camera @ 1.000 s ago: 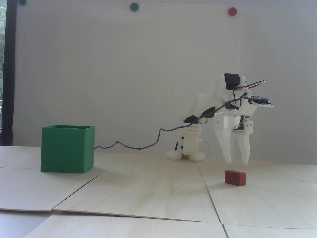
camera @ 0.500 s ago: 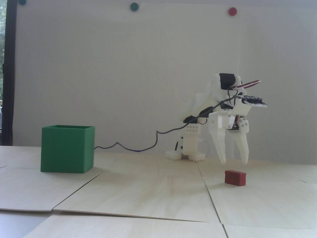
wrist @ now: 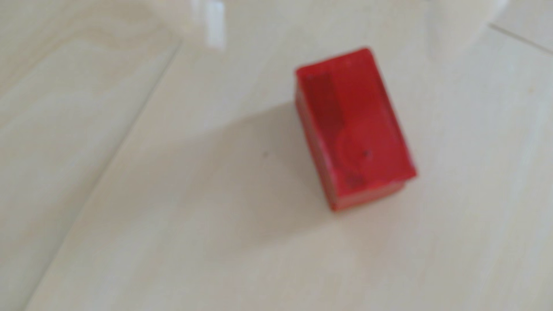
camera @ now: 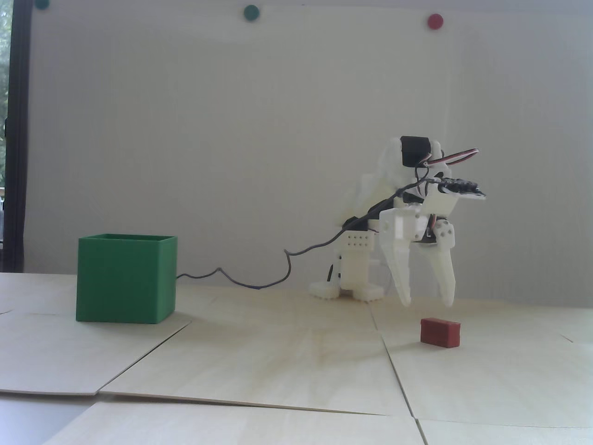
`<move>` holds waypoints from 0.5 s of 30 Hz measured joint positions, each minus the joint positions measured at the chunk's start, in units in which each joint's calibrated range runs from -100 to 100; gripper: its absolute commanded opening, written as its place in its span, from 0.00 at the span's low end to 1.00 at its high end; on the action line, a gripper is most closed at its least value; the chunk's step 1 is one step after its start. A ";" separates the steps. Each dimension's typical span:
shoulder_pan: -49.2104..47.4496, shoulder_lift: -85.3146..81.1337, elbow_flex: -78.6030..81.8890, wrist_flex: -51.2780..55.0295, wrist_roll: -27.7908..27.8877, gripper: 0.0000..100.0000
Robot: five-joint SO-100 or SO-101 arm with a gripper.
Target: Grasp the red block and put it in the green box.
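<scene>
The red block (camera: 440,332) lies flat on the pale wooden table, right of centre in the fixed view. My white gripper (camera: 427,302) hangs just above it, a little to the left, pointing down, open and holding nothing. The green box (camera: 125,278) stands far to the left, its open top upward. The wrist view is blurred: the red block (wrist: 353,128) fills the middle right. Both pale fingertips (wrist: 209,24) show only at the top edge, spread apart and clear of the block.
The arm's white base (camera: 347,282) stands behind the block. A dark cable (camera: 241,277) runs from it to behind the box. Seams (camera: 394,371) divide the table panels. Round green (camera: 251,12) and red (camera: 435,20) dots sit on the back wall.
The gripper has shifted left over the last second and its fingers have spread wider. The block and box have not moved.
</scene>
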 measured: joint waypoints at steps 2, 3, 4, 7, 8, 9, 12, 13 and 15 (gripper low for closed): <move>0.00 0.00 0.00 0.00 0.00 0.25; 0.00 0.00 0.00 0.00 0.00 0.25; 0.00 0.00 0.00 0.00 0.00 0.25; 0.00 0.00 0.00 0.00 0.00 0.25; 0.00 0.00 0.00 0.00 0.00 0.25; 0.00 0.00 0.00 0.00 0.00 0.25; 0.00 0.00 0.00 0.00 0.00 0.25; 0.00 0.08 0.00 0.00 0.00 0.25; 0.00 1.41 -0.09 0.00 0.00 0.25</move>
